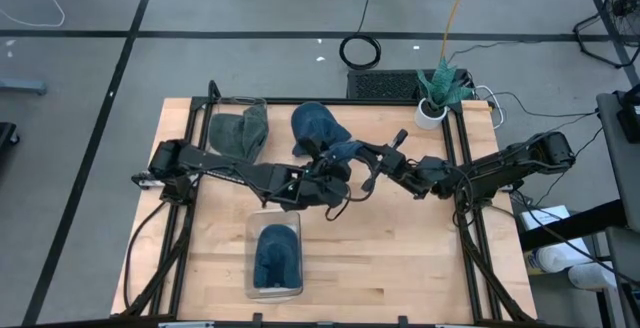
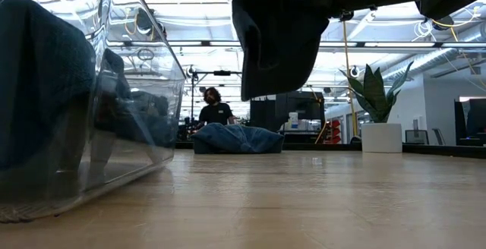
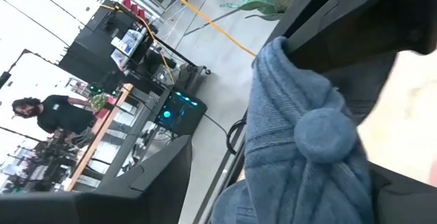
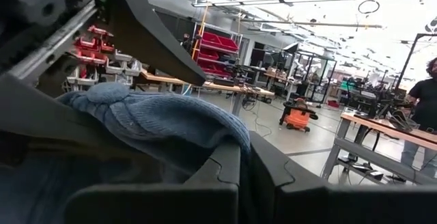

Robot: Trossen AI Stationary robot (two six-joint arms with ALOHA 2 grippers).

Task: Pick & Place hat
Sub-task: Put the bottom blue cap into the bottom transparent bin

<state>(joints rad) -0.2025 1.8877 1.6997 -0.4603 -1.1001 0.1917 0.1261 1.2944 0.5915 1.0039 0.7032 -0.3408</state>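
A blue hat with a cloth button on top is held up by my right gripper over the middle of the table. In the low view the hat hangs clear of the wood. My left gripper reaches in from the left and is part open around it. My right gripper reaches in from the right and is shut on it. A second blue hat lies on the table behind them. A third blue hat sits inside a clear bin near the front edge. My left gripper is part open around the blue hat's gathered cloth near the button, which lies between my fingers. The hat is lifted clear of the table and hangs below. The exact place of contact is hidden by the cloth. My right gripper has a bunched fold of the blue hat between its fingers, coming level from the table's right. The hat is off the table and droops under the gripper. Whether one layer or several, I cannot tell.
A grey-green hat lies at the far left of the table. A potted plant stands at the far right corner. Bare wood lies right of the bin. A person is in the room beyond.
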